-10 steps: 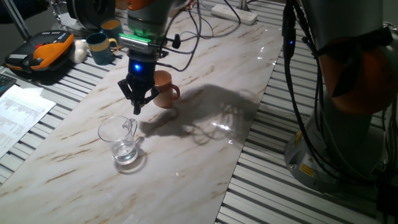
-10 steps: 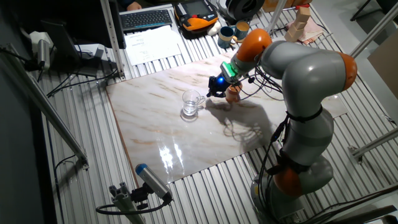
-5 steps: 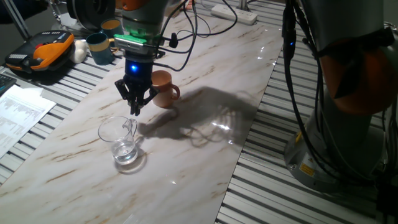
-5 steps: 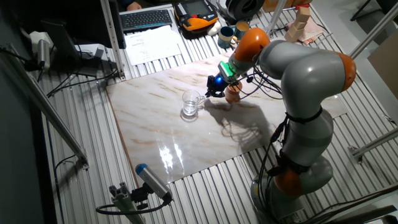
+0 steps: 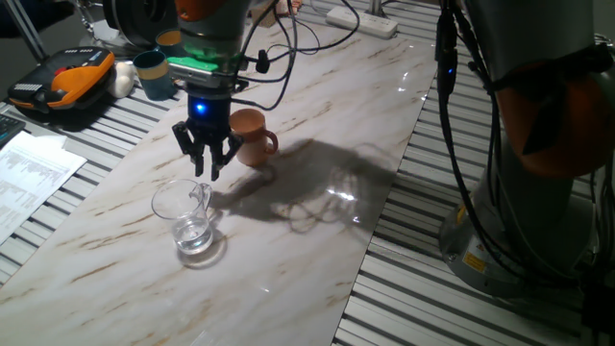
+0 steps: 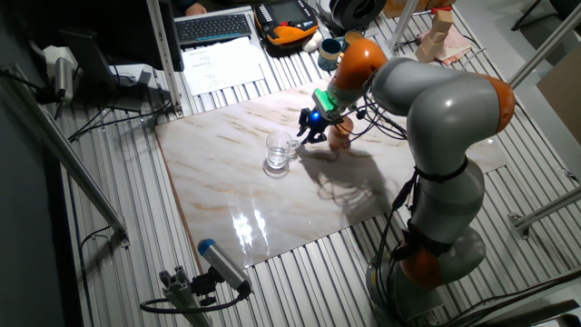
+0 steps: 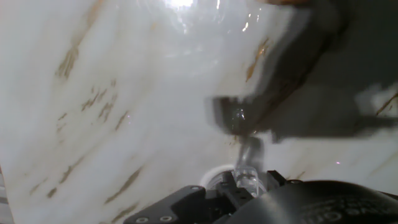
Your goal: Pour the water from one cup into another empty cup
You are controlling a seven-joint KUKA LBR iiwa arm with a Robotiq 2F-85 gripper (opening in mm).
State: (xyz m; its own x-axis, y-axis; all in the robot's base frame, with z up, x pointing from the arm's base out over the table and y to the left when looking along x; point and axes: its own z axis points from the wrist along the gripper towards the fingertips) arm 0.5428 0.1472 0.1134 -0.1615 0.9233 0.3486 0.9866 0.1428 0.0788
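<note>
Two mugs sat on the marble table (image 5: 317, 125) in front of me: the glass mug (image 5: 188, 219) with a little water (image 5: 195, 237) in its base, and the terracotta mug (image 5: 252, 137) just behind it, upright and apart from it. From one fixed view I saw the gripper (image 5: 206, 173) hanging just above the glass mug's handle side, its fingers pointing down and slightly apart, with nothing between them. A blue light glowed on the wrist above the fingers. In the other fixed view the gripper (image 6: 306, 139) sat between the glass mug (image 6: 279, 153) and the terracotta mug (image 6: 340, 136), close to the glass handle. I could not tell from either view whether a finger touched the handle.

The hand view was blurred; I made out the glass handle (image 7: 247, 163) rising close in front of the dark finger housing, with marble behind it.

At the table's far edge stood a teal mug (image 5: 154, 75) and an orange-and-black case (image 5: 65, 82). Printed paper (image 5: 29, 173) lay off to one side.
</note>
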